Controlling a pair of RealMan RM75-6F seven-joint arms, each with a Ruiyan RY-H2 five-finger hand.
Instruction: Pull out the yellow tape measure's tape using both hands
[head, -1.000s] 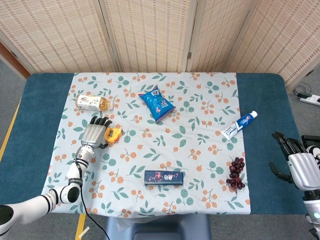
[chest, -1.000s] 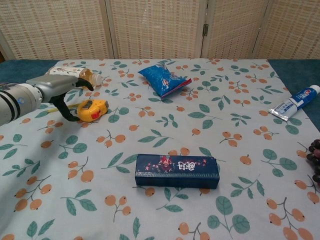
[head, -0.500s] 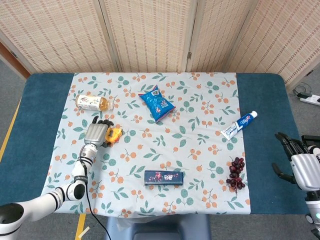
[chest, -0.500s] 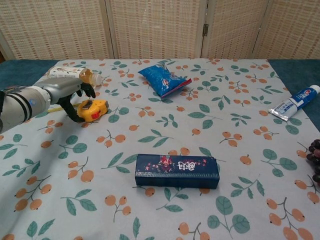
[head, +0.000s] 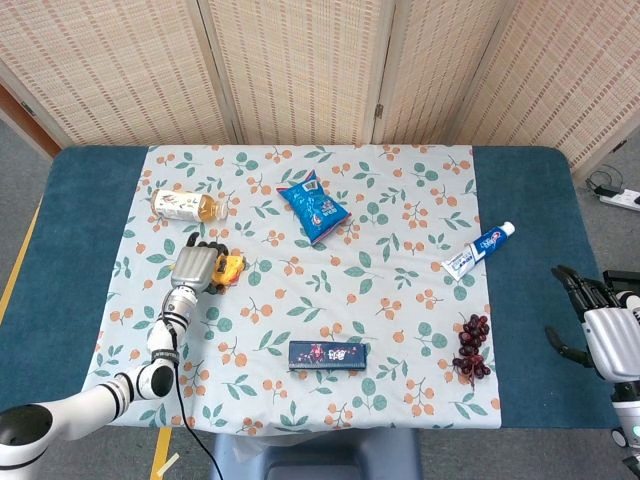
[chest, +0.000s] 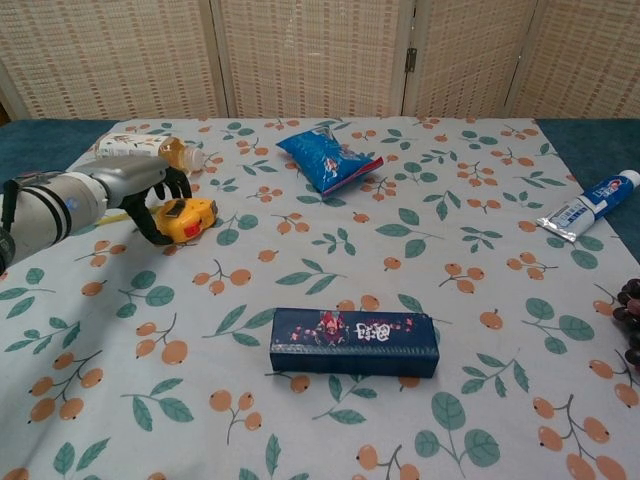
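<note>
The left hand (chest: 140, 190) has come down over the yellow tape measure (chest: 187, 219) during the last second: before, its fingers stood apart beside the case, and now they curl over the top of it while the thumb goes under the near side. I judge that the hand now grips the tape measure (the case itself has hardly moved on the cloth). This means the first part of the task, holding the body, is nearly done; no tape is pulled out yet.

The tape measure lies on the left part of the flowered tablecloth (head: 380, 260), just in front of the bottle (head: 186, 205), and the hand covers its left half. The right hand (head: 600, 325) waits well apart, beyond the right edge of the cloth, with fingers spread and holding nothing. It must cross the whole table to reach the tape's tip.
</note>
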